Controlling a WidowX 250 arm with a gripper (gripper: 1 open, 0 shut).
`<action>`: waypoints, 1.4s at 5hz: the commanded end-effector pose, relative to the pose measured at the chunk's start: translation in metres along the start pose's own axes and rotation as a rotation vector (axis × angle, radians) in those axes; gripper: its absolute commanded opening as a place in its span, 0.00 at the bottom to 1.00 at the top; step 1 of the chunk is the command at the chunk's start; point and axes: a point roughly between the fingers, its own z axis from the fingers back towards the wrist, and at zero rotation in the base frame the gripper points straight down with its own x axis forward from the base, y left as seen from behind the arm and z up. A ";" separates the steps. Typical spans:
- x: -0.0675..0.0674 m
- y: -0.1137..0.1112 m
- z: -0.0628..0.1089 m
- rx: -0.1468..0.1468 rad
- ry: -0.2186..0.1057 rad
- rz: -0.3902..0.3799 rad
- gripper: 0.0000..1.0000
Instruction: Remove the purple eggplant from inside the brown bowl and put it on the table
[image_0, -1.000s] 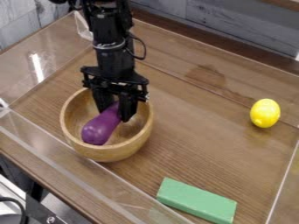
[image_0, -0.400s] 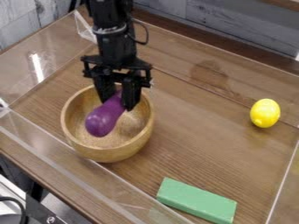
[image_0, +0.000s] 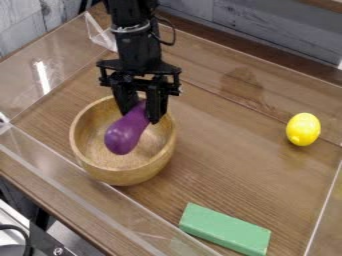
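Observation:
The purple eggplant (image_0: 127, 131) hangs tilted, stem end up, just above the inside of the brown bowl (image_0: 94, 160), which sits on the table (image_0: 241, 150) at the left. My gripper (image_0: 139, 106) comes straight down from above and is shut on the eggplant's upper end, its black fingers on either side of it. The eggplant's lower end is still within the bowl's rim outline in this view.
A yellow lemon (image_0: 303, 129) lies at the right edge. A green rectangular block (image_0: 225, 230) lies near the front. Clear acrylic walls (image_0: 40, 75) run along the table's edges. Open wood surface lies between bowl and lemon.
The gripper has risen with the eggplant in it and shifted slightly right. The eggplant has lifted off the bowl's floor.

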 end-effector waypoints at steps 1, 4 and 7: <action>0.005 -0.007 0.019 0.003 -0.081 -0.014 0.00; 0.002 -0.017 0.014 -0.012 -0.074 -0.008 0.00; -0.001 -0.026 0.010 -0.028 -0.068 -0.001 0.00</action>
